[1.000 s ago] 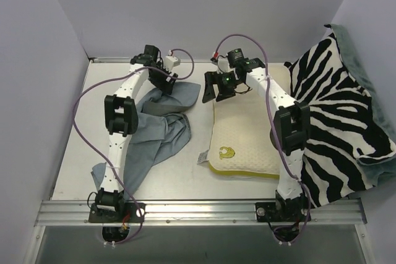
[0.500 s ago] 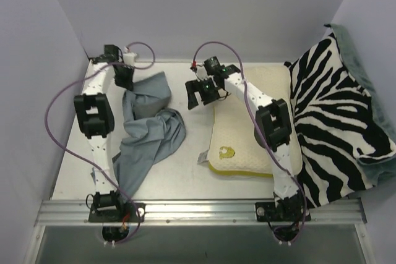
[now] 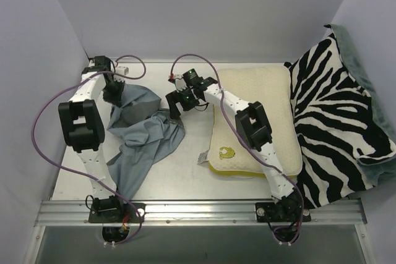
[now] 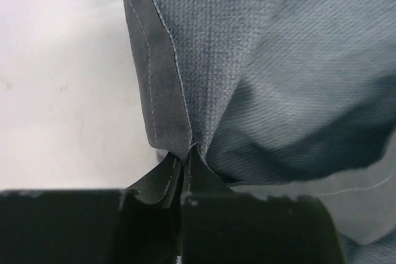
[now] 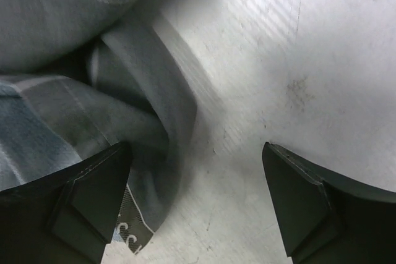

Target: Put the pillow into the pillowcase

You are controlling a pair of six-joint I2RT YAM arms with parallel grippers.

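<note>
One pillow (image 3: 266, 85), one zebra-striped cloth (image 3: 334, 109) on the tabletop (image 3: 179, 177); left jaws pinch the single pillowcase (image 3: 145, 140) by its hem, right jaws spread wide at its edge.

A: Left of the pillow (image 3: 266, 88)?
B: That pillowcase (image 4: 278, 60): matt woven cloth, fine twill grain, stitched hem.
A: The pillow itself?
B: Dimpled knit fabric. Beneath it, table (image 5: 309, 60): smooth pale surface, lightly scuffed.

Pale metal table (image 3: 185, 171), scuffed. Pillowcase (image 3: 145, 137) crumpled on it, running from left gripper (image 3: 114, 96) across to right gripper (image 3: 179, 106) and down toward arm bases. Pillow (image 3: 253, 122) flat, just right of right gripper. Zebra-striped cloth (image 3: 337, 122) beyond pillow, well apart from both grippers, draped over table's right edge.
</note>
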